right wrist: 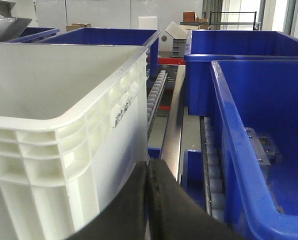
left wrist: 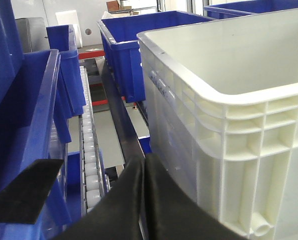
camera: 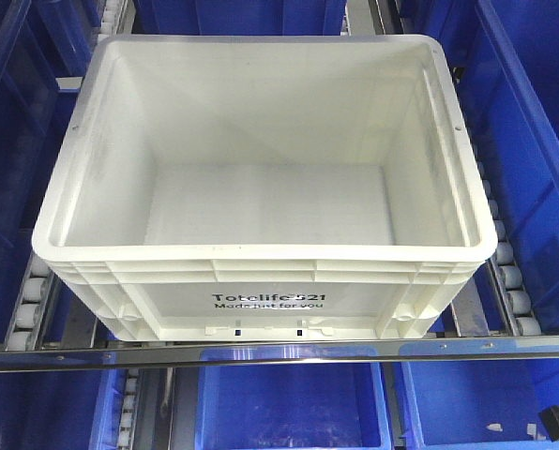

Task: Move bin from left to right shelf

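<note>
Lifting the bin (camera: 261, 178), you should press both sides evenly; both jaws look pinched shut, holding nothing.

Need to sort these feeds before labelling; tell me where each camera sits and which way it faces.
Front view: high, looking down into the empty white bin on roller rails; dark gripper parts at the lower left and right edges.
Left wrist view: low beside the bin's left corner, facing along blue bins; dark fingers at the bottom.
Right wrist view: low at the bin's right corner; dark fingers at the bottom.
All share the white bin.
</note>
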Robot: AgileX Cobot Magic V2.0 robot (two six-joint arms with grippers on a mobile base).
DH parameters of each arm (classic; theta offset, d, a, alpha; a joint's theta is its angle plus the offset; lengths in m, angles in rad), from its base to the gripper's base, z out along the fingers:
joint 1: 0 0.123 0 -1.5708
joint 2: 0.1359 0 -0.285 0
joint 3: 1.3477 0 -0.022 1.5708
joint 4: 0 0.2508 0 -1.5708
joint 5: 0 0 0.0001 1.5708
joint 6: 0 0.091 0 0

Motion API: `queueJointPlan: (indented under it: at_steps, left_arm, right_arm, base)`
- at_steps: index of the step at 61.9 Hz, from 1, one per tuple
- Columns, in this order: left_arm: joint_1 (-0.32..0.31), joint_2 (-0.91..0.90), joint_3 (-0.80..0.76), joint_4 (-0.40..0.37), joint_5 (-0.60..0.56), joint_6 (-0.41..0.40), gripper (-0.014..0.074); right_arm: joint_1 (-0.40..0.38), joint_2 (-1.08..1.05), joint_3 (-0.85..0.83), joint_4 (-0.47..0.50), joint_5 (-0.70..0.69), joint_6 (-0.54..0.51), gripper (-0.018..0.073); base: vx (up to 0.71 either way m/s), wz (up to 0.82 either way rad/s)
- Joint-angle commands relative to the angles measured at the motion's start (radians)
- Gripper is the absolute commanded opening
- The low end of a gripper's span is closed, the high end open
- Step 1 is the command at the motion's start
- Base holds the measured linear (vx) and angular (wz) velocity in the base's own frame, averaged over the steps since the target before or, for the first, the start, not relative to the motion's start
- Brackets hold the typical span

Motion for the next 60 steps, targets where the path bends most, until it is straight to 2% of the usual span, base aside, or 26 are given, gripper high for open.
queueJointPlan:
  at_steps: [1,60]
  left_arm:
    - [-0.006,-0.012,-0.025,-0.008,-0.069,-0.002,-0.0009]
    - [-0.006,-0.012,-0.025,-0.008,-0.069,-0.002,-0.0008]
  right_arm:
    - [-0.005,-0.012,0.019,0.001,-0.068,-0.003,-0.0007]
    - [-0.005,-0.012,0.019,0.002,-0.068,-0.003,-0.0007]
  base:
    - [0.00,0.00]
    - [0.00,0.00]
